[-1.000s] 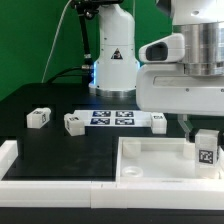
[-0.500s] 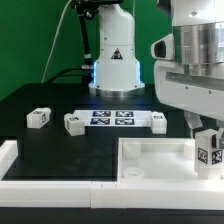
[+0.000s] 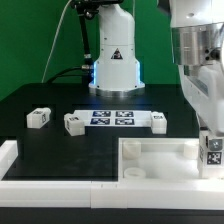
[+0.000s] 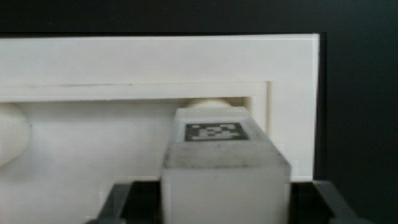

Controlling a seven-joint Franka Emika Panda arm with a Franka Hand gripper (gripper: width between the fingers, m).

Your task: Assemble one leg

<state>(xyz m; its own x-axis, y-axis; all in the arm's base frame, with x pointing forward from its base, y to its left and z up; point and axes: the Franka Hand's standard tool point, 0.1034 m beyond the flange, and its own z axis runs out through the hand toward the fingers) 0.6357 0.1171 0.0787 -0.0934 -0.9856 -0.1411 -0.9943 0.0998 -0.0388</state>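
Observation:
My gripper point(image 3: 213, 140) is shut on a white leg point(image 3: 214, 152) with a square tag mark, holding it upright over the right corner of the large white tray-like panel point(image 3: 160, 160). In the wrist view the leg point(image 4: 221, 150) fills the space between my dark fingers point(image 4: 134, 205), its tagged end pointing at the panel's corner, where a round socket point(image 4: 214, 103) shows just beyond it. Three more legs lie on the black table: one on the exterior view's left point(image 3: 39, 118), one beside it point(image 3: 74, 123), one right of the marker board point(image 3: 158, 121).
The marker board point(image 3: 112, 118) lies flat at the table's middle back. The robot base point(image 3: 113, 60) stands behind it. A white rail point(image 3: 40, 185) runs along the front edge, with a raised end at the exterior view's left.
My gripper with the leg has turned well round, staying over the panel's right corner. The loose legs have not moved.

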